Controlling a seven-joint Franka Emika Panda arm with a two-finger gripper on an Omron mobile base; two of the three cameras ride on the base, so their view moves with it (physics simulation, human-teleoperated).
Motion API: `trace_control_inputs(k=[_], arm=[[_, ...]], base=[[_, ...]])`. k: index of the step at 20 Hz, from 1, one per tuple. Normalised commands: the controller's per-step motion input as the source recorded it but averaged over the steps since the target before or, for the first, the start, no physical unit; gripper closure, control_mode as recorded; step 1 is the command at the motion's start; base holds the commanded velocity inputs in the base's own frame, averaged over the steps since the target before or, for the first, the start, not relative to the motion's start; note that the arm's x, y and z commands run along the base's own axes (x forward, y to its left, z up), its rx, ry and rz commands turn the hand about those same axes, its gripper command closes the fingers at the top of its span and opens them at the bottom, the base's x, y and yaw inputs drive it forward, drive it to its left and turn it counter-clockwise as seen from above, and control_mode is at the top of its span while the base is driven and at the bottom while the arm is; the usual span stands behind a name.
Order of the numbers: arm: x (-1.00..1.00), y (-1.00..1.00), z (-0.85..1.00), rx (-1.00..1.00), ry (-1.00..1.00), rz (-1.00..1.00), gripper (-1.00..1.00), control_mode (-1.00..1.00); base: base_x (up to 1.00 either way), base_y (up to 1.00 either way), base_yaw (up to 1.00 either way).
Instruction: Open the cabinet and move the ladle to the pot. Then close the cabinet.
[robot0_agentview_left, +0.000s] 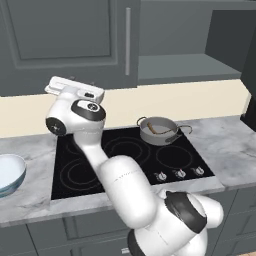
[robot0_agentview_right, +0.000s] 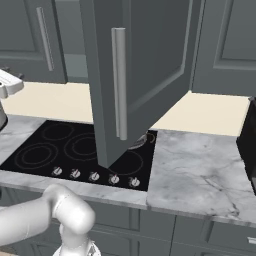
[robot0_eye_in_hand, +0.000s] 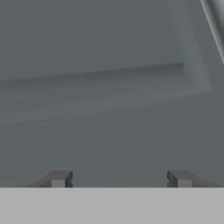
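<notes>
Left base view: ladle (robot0_agentview_left: 154, 131) already lying in pot (robot0_agentview_left: 158, 130) on stove. Cabinet (robot0_agentview_left: 65, 45) right door (robot0_agentview_right: 135, 75) swung wide, shelf bare. My gripper (robot0_eye_in_hand: 119, 179) faces closed left door panel, fingers spread, holding nothing. Left: shut open door.

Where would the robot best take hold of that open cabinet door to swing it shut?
Probably by the long vertical silver handle on the open door of the cabinet, coming at it from the front, fingers either side of the bar. It stands proud of the flat panel, leaving room behind. The gripper is open, facing the other door.
</notes>
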Motion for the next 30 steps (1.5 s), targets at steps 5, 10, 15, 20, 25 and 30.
trace_control_inputs(k=[5,10,15,20,25,30], arm=[[0.61,-0.39,0.05,0.0,0.0,0.13,-1.0,-1.0],[0.35,-0.29,0.19,0.01,0.0,0.11,-1.0,-1.0],[-0.98,-0.27,0.54,0.07,-0.09,0.07,-1.0,-1.0],[-1.0,-0.36,0.7,0.08,-0.04,0.01,-1.0,-1.0],[-1.0,-0.38,0.62,0.05,0.0,0.0,-1.0,-1.0],[-1.0,-0.55,0.3,0.0,0.03,0.0,-1.0,-1.0]], base=[[0.0,0.0,0.0],[0.0,0.0,0.0],[0.0,0.0,0.0],[0.0,0.0,0.0],[0.0,0.0,0.0],[0.0,0.0,0.0]])
